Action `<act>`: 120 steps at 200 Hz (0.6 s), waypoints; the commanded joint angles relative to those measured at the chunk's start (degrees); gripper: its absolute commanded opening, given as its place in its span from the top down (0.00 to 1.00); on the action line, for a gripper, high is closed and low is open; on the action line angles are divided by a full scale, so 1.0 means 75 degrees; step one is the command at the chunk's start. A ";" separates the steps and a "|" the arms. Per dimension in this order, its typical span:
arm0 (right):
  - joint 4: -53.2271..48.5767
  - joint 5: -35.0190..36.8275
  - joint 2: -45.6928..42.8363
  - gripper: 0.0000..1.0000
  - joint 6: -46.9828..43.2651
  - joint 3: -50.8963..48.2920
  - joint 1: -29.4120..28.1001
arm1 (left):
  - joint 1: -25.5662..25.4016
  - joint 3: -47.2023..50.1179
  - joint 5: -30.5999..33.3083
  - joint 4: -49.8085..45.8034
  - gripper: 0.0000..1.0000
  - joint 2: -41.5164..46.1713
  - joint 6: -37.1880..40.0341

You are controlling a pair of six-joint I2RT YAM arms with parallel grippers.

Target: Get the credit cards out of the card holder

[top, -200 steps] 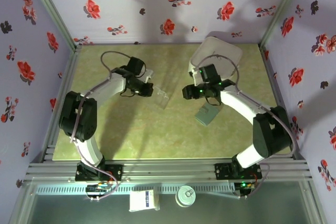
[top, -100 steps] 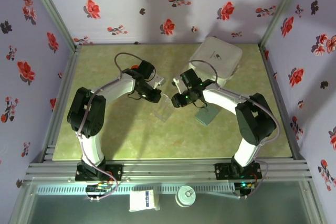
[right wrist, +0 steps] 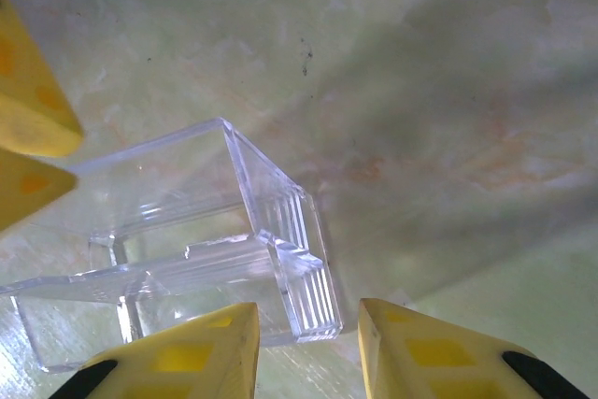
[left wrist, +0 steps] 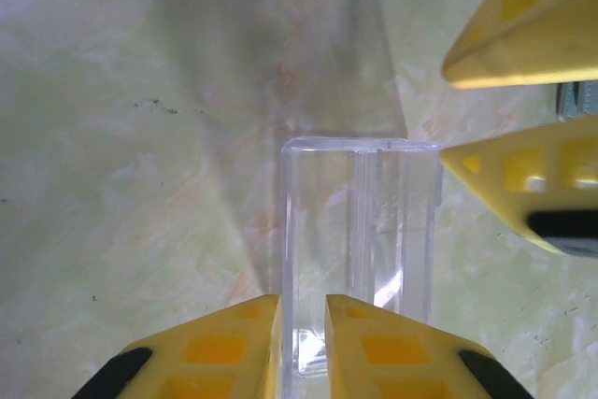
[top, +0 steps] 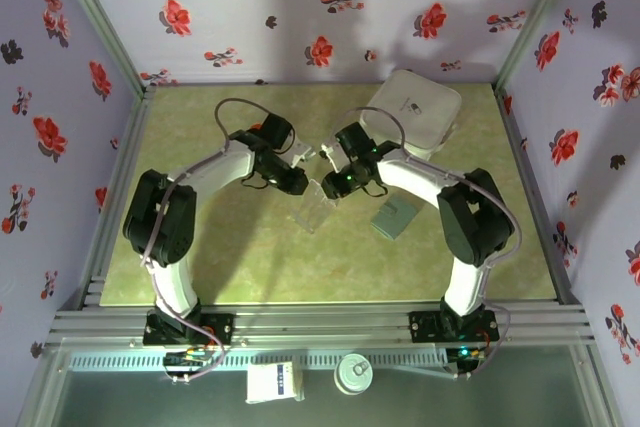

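Pale lilac walls [top: 300,7] printed with red and dark flowers close in the top, left and right of the frame. A green marbled worktop [top: 250,257] fills the centre, lit evenly, with soft shadows. Ribbed aluminium rails [top: 320,325] run along the bottom.

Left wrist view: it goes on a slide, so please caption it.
Left tool straddling a wall of the clear plastic box on the green table, right tool close alongside.
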State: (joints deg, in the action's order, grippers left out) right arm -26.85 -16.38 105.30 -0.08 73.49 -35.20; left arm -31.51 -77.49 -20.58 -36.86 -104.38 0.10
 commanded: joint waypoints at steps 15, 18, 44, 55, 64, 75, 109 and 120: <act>-0.0473 -0.0135 0.0347 0.67 -0.0306 0.0395 -0.0079 | 0.0278 0.0394 0.0138 0.0074 0.80 0.0754 -0.0206; -0.0483 -0.0146 0.0368 0.68 -0.0316 0.0405 -0.0076 | 0.0306 0.0427 0.0162 0.0094 0.81 0.0795 -0.0379; -0.0522 -0.0227 0.0461 0.69 -0.0370 0.0488 -0.0120 | 0.0449 0.0745 0.0202 0.0191 0.81 0.1190 -0.0641; -0.0544 -0.0217 0.0523 0.69 -0.0376 0.0534 -0.0134 | 0.0485 0.0870 0.0221 0.0255 0.81 0.1354 -0.0715; -0.0577 -0.0224 0.0564 0.69 -0.0394 0.0572 -0.0146 | 0.0519 0.0981 0.0230 0.0297 0.81 0.1480 -0.0773; -0.0597 -0.0206 0.0608 0.71 -0.0412 0.0613 -0.0167 | 0.0592 0.1076 0.0346 0.0306 0.81 0.1638 -0.0885; -0.0659 -0.0174 0.0728 0.76 -0.0438 0.0690 -0.0173 | 0.0875 0.1393 0.0403 0.0382 0.81 0.2142 -0.1139; -0.0705 -0.0164 0.0773 0.78 -0.0448 0.0743 -0.0182 | 0.0915 0.1466 0.0400 0.0409 0.81 0.2260 -0.1153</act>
State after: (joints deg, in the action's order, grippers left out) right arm -30.00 -16.99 109.91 -2.44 76.90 -36.12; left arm -25.87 -68.01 -18.20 -34.65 -90.56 -6.57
